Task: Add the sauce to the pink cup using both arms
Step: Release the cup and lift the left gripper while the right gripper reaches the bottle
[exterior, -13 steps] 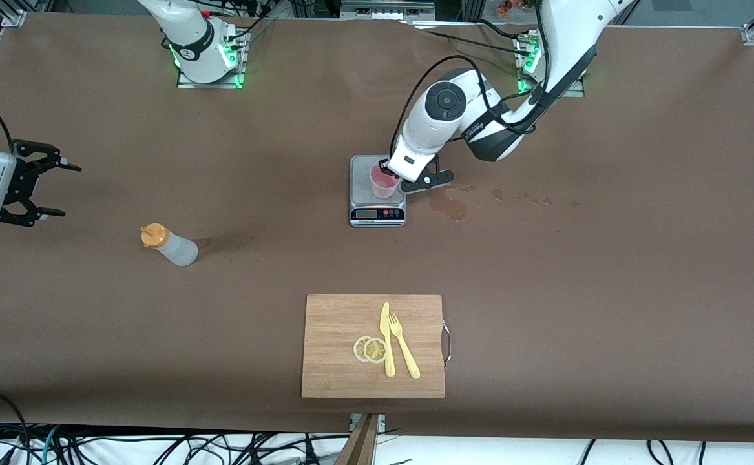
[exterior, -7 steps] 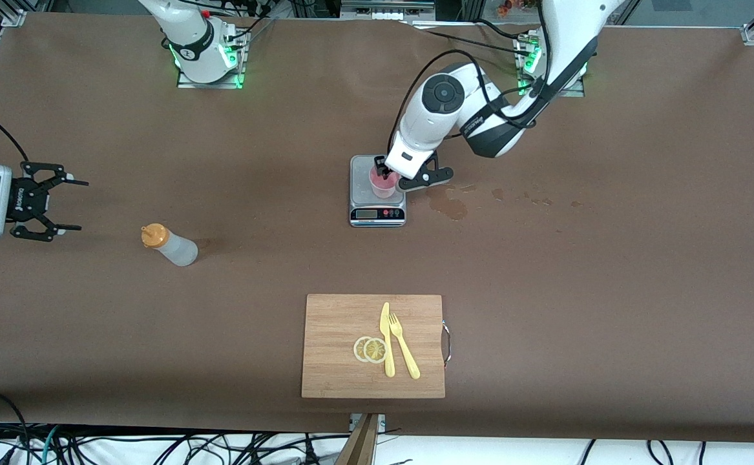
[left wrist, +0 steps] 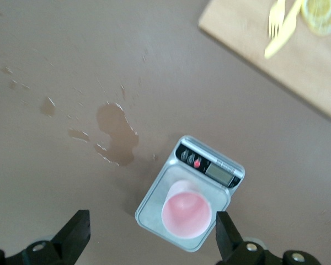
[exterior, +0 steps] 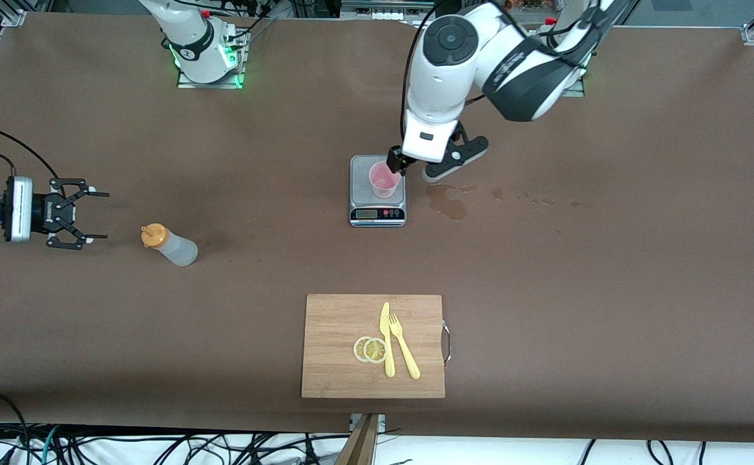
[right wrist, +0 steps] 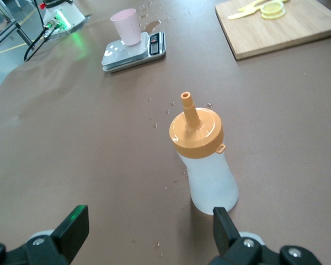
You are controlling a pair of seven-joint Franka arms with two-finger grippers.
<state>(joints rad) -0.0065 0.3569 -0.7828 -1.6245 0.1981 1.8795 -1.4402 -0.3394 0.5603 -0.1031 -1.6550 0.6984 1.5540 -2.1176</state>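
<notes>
Brown matte table (exterior: 609, 271), tapered pink cup (exterior: 384, 179) on probably steel scale (exterior: 377, 210)

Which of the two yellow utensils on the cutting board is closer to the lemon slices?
The knife. It lies right beside the lemon slices, touching or almost touching them, while the fork lies past the knife, toward the board's handle.
</notes>
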